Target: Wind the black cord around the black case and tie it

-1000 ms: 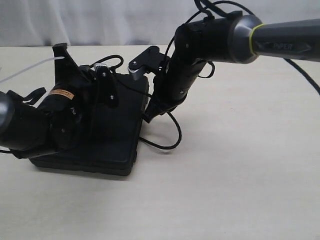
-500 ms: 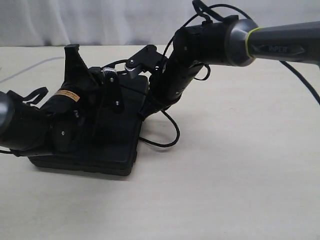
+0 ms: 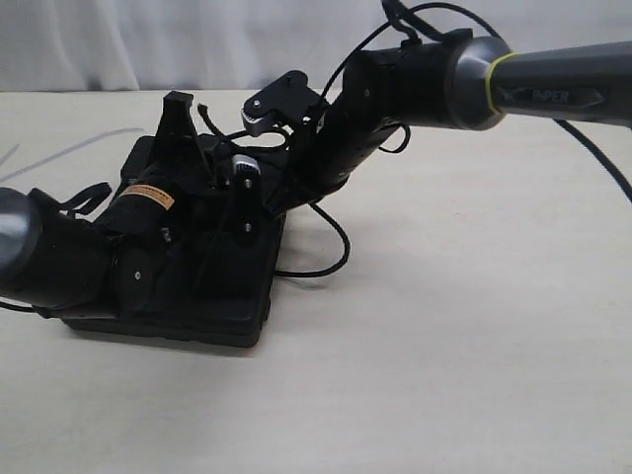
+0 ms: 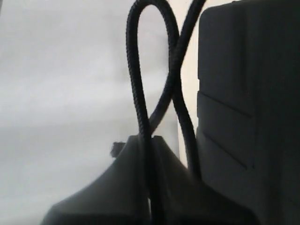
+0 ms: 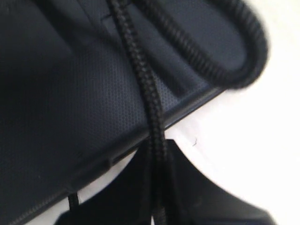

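Exterior: the left gripper (image 3: pixel 178 104) has swung right since earlier and points up over the case (image 3: pixel 232 296) at lower left. The right gripper (image 3: pixel 291 193) has drawn in to the case's right edge. The cord (image 3: pixel 336 247) loops onto the table (image 3: pixel 444 346).

Left wrist: fingers (image 4: pixel 108 192) pinch the cord (image 4: pixel 133 84), with the case (image 4: pixel 243 117) alongside.

Right wrist: fingers (image 5: pixel 206 206) pinch the cord (image 5: pixel 140 84) where it crosses the case edge (image 5: pixel 61 117).
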Controlling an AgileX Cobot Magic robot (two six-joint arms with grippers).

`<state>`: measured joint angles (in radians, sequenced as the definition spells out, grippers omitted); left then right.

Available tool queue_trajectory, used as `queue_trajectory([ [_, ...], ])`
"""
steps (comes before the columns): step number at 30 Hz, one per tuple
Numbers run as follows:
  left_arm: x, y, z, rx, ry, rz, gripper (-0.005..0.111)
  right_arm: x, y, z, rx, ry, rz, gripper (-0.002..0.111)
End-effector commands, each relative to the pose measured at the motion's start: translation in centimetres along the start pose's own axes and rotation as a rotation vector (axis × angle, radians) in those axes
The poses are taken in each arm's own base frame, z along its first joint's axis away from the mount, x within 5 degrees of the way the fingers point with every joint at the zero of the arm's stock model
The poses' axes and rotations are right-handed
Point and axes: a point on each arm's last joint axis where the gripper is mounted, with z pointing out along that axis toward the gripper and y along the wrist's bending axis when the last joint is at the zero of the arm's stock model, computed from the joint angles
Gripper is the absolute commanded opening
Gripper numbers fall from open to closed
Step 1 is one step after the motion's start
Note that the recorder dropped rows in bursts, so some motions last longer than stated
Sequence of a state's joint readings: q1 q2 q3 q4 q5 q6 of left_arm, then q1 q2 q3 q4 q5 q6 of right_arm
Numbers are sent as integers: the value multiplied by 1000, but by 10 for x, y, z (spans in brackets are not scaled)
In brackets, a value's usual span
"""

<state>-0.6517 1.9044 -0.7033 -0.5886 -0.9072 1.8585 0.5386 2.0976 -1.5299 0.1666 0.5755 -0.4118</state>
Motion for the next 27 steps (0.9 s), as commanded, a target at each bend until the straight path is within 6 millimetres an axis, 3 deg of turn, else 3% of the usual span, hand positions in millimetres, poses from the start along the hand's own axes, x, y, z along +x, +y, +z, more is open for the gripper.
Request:
queue_trajectory([
  [1,-2,-4,-1,35,-9,2,0,-13,-2,-13,10,-107,39,4],
  [11,-3,-5,-1,52,-22,16,0,-21,-6,-13,60,-243,89,4],
  [16,-3,-5,-1,52,-23,-35,0,-16,-8,-6,102,-310,119,4],
  [18,-4,-5,-1,49,-20,-155,0,-15,-9,-5,109,-321,124,4],
  [22,1,2,-2,-25,19,-554,0,-14,-8,-5,105,-312,124,4],
  [27,-2,-5,-4,188,-16,-816,0,-13,-8,-5,104,-309,124,4],
])
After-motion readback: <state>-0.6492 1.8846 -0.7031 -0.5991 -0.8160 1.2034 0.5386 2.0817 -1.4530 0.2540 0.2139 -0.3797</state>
